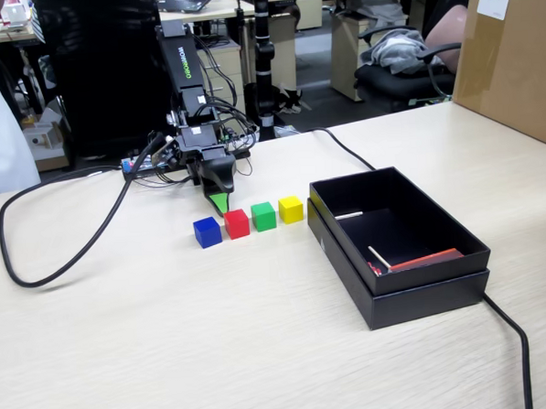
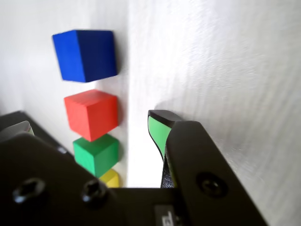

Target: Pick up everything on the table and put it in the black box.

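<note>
Gripper (image 1: 220, 203), jaw gap hidden, rests on table (image 1: 170, 338) just behind red cube (image 1: 236, 223); closing in could knock neighbouring blue cube (image 1: 207, 232) or green cube (image 1: 264, 216).

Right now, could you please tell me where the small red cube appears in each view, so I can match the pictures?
Fixed view: the small red cube sits left of centre on the pale beige table, second from the left in the row of cubes.
Wrist view: it is left of centre, second from the top in the column.
Shared landmark: the small blue cube beside it.
</note>
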Motion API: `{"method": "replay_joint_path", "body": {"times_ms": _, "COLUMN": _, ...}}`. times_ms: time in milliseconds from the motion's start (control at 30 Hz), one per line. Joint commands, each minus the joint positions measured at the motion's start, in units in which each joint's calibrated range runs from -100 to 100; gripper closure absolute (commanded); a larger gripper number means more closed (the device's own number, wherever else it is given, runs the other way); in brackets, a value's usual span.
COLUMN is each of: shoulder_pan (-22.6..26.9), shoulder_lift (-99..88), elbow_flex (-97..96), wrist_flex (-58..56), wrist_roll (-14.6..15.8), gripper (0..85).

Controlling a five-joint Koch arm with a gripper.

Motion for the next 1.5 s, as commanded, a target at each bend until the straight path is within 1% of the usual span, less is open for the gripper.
{"method": "replay_joint_path", "body": {"times_ms": 0, "shoulder_pan": -1.1, "shoulder_lift": 2.7, "elbow_flex": 6.5, "wrist_flex": -15.5, "wrist_roll": 0.0, "gripper": 37.4}}
{"method": "replay_joint_path", "body": {"times_ms": 100, "shoulder_pan": -1.9, "shoulder_lift": 6.3, "elbow_flex": 14.6, "wrist_flex": -27.8, "wrist_roll": 0.0, "gripper": 37.6}}
{"method": "replay_joint_path", "body": {"times_ms": 167, "shoulder_pan": -2.6, "shoulder_lift": 9.6, "elbow_flex": 20.0, "wrist_flex": -34.0, "wrist_roll": -0.1, "gripper": 37.8}}
{"method": "replay_joint_path", "body": {"times_ms": 200, "shoulder_pan": -3.0, "shoulder_lift": 11.2, "elbow_flex": 22.3, "wrist_flex": -35.4, "wrist_roll": -0.3, "gripper": 37.8}}
{"method": "replay_joint_path", "body": {"times_ms": 267, "shoulder_pan": -4.2, "shoulder_lift": 18.4, "elbow_flex": 29.7, "wrist_flex": -36.5, "wrist_roll": -2.1, "gripper": 38.2}}
{"method": "replay_joint_path", "body": {"times_ms": 433, "shoulder_pan": -5.3, "shoulder_lift": 29.5, "elbow_flex": 43.3, "wrist_flex": -42.5, "wrist_roll": -3.5, "gripper": 38.2}}
{"method": "replay_joint_path", "body": {"times_ms": 667, "shoulder_pan": -6.7, "shoulder_lift": 41.4, "elbow_flex": 50.6, "wrist_flex": -42.7, "wrist_roll": -6.1, "gripper": 38.2}}
{"method": "replay_joint_path", "body": {"times_ms": 700, "shoulder_pan": -7.2, "shoulder_lift": 45.3, "elbow_flex": 52.0, "wrist_flex": -42.7, "wrist_roll": -6.6, "gripper": 38.2}}
{"method": "replay_joint_path", "body": {"times_ms": 867, "shoulder_pan": -7.1, "shoulder_lift": 54.6, "elbow_flex": 56.8, "wrist_flex": -42.7, "wrist_roll": -6.8, "gripper": 38.2}}
{"method": "replay_joint_path", "body": {"times_ms": 1067, "shoulder_pan": -6.3, "shoulder_lift": 63.2, "elbow_flex": 61.4, "wrist_flex": -42.7, "wrist_roll": -6.4, "gripper": 38.6}}
{"method": "replay_joint_path", "body": {"times_ms": 1200, "shoulder_pan": -6.0, "shoulder_lift": 67.6, "elbow_flex": 62.6, "wrist_flex": -42.7, "wrist_roll": -6.1, "gripper": 44.8}}
{"method": "replay_joint_path", "body": {"times_ms": 1300, "shoulder_pan": -6.2, "shoulder_lift": 69.1, "elbow_flex": 62.9, "wrist_flex": -42.6, "wrist_roll": -6.0, "gripper": 55.1}}
{"method": "replay_joint_path", "body": {"times_ms": 1333, "shoulder_pan": -6.2, "shoulder_lift": 69.7, "elbow_flex": 63.1, "wrist_flex": -42.5, "wrist_roll": -6.0, "gripper": 57.6}}
{"method": "replay_joint_path", "body": {"times_ms": 1400, "shoulder_pan": -6.3, "shoulder_lift": 70.9, "elbow_flex": 63.3, "wrist_flex": -42.5, "wrist_roll": -6.0, "gripper": 60.0}}
{"method": "replay_joint_path", "body": {"times_ms": 1467, "shoulder_pan": -6.3, "shoulder_lift": 71.4, "elbow_flex": 63.7, "wrist_flex": -42.5, "wrist_roll": -5.9, "gripper": 66.9}}
